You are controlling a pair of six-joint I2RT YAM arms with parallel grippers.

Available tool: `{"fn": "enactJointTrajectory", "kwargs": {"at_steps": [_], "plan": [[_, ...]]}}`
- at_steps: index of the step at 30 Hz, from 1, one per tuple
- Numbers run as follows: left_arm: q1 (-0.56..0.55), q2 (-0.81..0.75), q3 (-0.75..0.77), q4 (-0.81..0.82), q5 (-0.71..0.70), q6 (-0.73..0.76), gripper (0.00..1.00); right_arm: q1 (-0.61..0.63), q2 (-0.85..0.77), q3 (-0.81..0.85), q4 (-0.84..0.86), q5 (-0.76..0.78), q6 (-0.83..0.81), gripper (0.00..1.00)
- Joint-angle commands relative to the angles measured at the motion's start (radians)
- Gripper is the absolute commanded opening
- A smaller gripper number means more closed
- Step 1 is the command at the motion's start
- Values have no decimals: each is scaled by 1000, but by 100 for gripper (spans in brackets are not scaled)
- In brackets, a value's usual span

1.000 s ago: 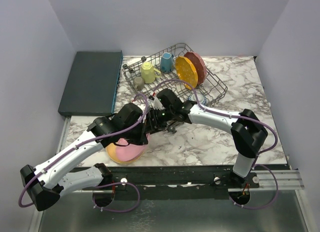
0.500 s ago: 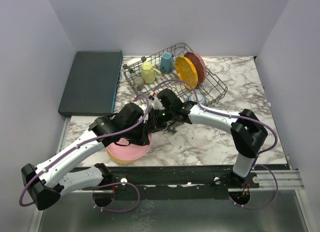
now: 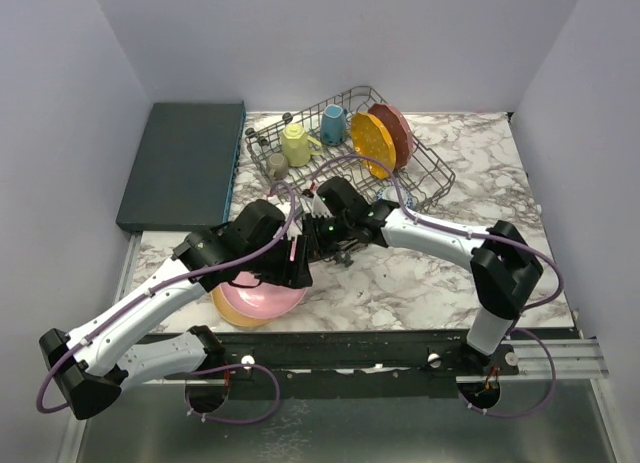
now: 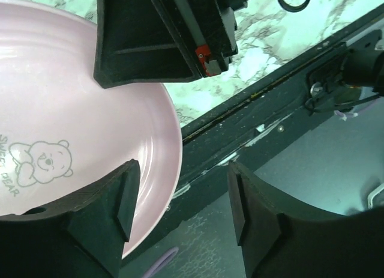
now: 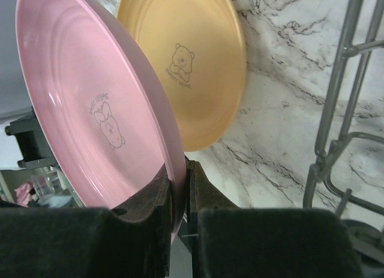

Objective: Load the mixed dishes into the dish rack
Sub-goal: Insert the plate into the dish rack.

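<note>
A pink plate point(image 3: 262, 298) point(image 5: 90, 110) is tilted up off the marble at the front left, and my right gripper point(image 3: 308, 245) point(image 5: 180, 176) is shut on its rim. Behind it lies a tan plate point(image 5: 192, 62) point(image 3: 221, 305). My left gripper point(image 3: 298, 273) point(image 4: 183, 212) stands open right beside the pink plate point(image 4: 60, 140), its fingers point(image 4: 102, 224) apart and gripping nothing. The dish rack point(image 3: 420, 188) at the back holds a yellow mug point(image 3: 295, 143), a blue mug point(image 3: 333, 125), a grey-green mug point(image 3: 277, 165), an orange dotted plate point(image 3: 372, 143) and a dark red plate point(image 3: 395, 131).
A flat dark teal slab point(image 3: 185, 163) lies at the back left. Rack wires point(image 5: 342, 110) rise close to the right gripper's right side. The table's front edge and a dark rail point(image 4: 252, 128) run just below the pink plate. White walls enclose three sides.
My left gripper has opened and let go of the pink plate. My right gripper has shut on the plate's rim. The plate has shifted slightly right, covering more of the tan one.
</note>
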Motion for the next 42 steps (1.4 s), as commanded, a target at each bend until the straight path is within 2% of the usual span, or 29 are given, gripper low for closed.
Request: {"fn": "enactJointTrajectory", "kwargs": {"at_steps": [1,12,17,29,35,42], "plan": [[1,-5,61,42,58,0,68,4,-91,8,-55,94,-49,1],[2,-5,151,136,45,-9,85,2,-226,49,-214,376,-146,0],[2,-42,167,197,45,7,99,-6,-278,82,-282,546,-197,0],[3,-122,105,214,-37,7,99,-31,-306,265,-388,969,-361,0],[4,-163,42,218,-73,1,99,-32,-247,357,-389,1155,-457,0],[3,-212,-44,251,-99,-10,99,-32,-177,403,-293,1294,-608,0]]}}
